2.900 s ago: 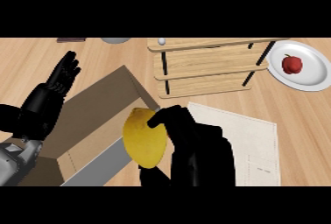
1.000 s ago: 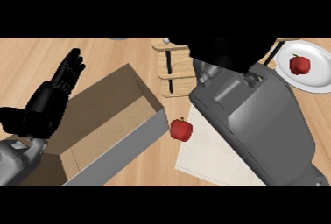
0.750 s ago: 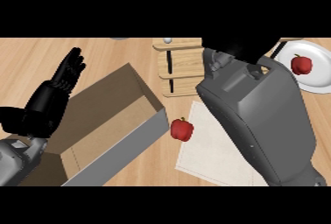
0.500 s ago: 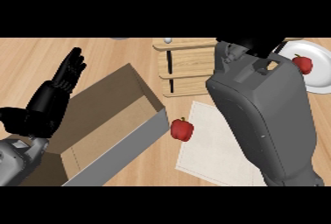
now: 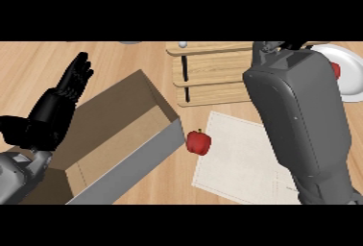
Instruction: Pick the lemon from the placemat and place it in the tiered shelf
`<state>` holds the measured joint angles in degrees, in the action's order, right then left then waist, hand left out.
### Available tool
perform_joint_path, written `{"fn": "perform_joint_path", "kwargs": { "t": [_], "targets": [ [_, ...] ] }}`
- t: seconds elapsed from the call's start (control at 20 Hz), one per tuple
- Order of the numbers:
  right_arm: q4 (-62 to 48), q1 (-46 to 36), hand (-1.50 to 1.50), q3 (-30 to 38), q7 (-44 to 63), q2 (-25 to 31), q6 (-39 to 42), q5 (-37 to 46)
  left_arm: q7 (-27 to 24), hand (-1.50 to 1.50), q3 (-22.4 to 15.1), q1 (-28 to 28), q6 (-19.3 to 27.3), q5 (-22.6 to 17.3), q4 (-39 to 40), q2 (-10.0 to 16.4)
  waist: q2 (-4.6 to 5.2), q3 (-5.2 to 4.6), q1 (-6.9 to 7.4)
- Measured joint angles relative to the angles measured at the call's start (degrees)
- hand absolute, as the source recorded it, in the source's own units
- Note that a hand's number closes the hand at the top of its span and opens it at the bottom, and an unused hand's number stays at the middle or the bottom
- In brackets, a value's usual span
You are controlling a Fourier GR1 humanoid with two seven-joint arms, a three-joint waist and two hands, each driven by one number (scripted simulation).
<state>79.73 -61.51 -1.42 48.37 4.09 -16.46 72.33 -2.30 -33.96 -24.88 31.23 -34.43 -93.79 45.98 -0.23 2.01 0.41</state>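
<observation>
Wood counter [image 5: 138, 60] w/ a few things on it. Big open cardboard box [image 5: 113, 139] on the left, set at an angle. White mat [image 5: 237, 153] just right of it, also skewed, partly hidden. Red pepper [image 5: 199, 142] sits at the mat's left edge, b/w box and mat. Wood shelf [image 5: 212, 72] at the back, white plate [image 5: 349, 72] on its right, mostly hidden tbh.
</observation>
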Motion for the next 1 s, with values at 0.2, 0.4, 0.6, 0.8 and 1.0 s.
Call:
{"fn": "perform_joint_path", "kwargs": {
  "t": [0.2,0.4,0.6,0.8,1.0],
  "targets": [
    [-2.43,0.8,-1.5,1.51,2.87,1.72,0.39,3.57,-0.59,0.0,-0.13,0.44,0.3,-0.29,0.23,0.12,-0.21,0.12,-0.51],
    [-2.19,2.67,-1.5,2.45,3.65,1.9,-0.19,4.45,-1.24,0.0,-0.31,0.84,0.63,-0.21,0.21,0.19,-0.46,0.19,-0.68],
    [0.05,2.78,-1.5,3.98,3.75,1.14,-1.15,2.71,-1.58,0.0,-0.57,0.67,0.86,-0.36,0.73,0.24,-0.57,0.3,-0.96],
    [1.89,2.95,-1.5,5.59,3.26,0.23,-2.64,-0.02,-1.98,0.0,-0.55,0.59,0.45,-0.89,0.77,0.19,-0.57,0.26,-0.8],
    [3.21,1.72,-1.5,6.49,2.71,-0.44,-2.44,-3.3,-2.46,0.0,-0.94,0.38,0.86,-0.72,0.95,0.09,-0.59,0.27,-0.7]
  ]
}}
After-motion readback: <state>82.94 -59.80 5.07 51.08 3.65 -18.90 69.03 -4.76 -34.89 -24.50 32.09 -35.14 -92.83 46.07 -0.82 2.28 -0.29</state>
